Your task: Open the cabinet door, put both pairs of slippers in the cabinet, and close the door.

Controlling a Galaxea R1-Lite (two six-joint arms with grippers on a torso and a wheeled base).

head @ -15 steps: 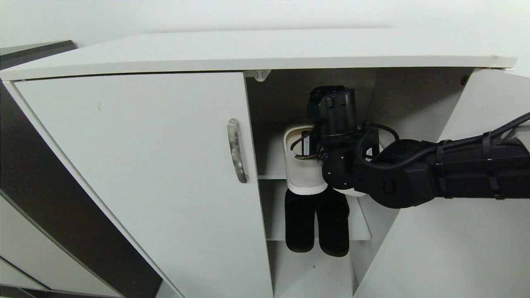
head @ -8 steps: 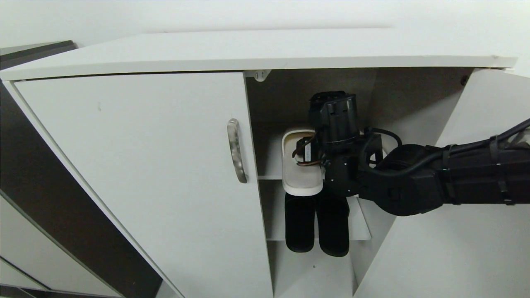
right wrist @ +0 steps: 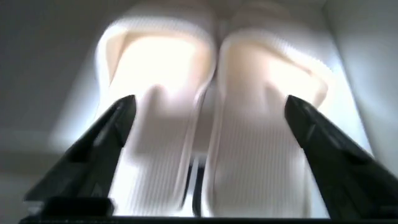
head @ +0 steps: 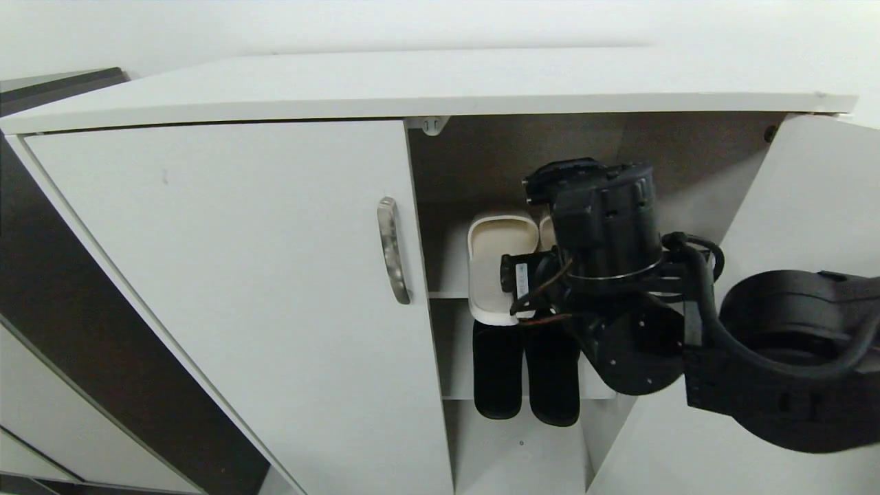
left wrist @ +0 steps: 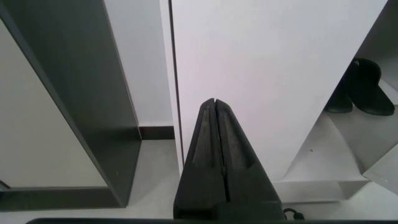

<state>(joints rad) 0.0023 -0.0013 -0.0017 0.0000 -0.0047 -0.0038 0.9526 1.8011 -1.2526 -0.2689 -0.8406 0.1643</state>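
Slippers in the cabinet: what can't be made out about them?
- Head view: the right arm covers most of one white slipper.
- Right wrist view: both white slippers are blurred, near ends cut off by the edge.
- Left wrist view: the closed door hides part of the black slippers.

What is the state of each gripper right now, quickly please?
Left gripper: shut, holding nothing.
Right gripper: open, facing the white slippers, not gripping them.
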